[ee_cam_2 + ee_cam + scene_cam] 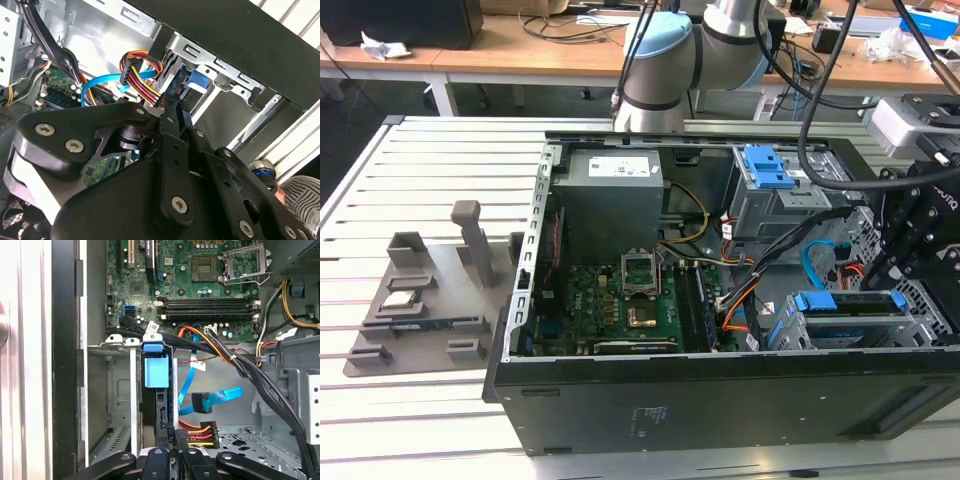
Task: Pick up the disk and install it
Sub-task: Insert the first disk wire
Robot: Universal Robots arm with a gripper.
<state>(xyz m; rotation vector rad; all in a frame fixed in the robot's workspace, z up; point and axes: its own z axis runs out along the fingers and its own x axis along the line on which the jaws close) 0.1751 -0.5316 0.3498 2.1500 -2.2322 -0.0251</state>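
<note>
In the exterior view, a grey parts tray [420,300] occupies the left of the frame; the open computer case [720,400] fills the centre. At lower right, the disk [845,305] stands on edge in the drive cage [920,330], blue carrier upward. The gripper [895,262] sits at its rear end; finger state cannot be determined. Judged status: disk apparently seated; blue data cable [220,397] hangs loose, unconnected.

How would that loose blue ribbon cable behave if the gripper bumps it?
The blue cable looks floppy: it curves freely and ends unplugged, so it would likely bend aside. It seems light. Its connector could snag on the wire bundle beside it.
</note>
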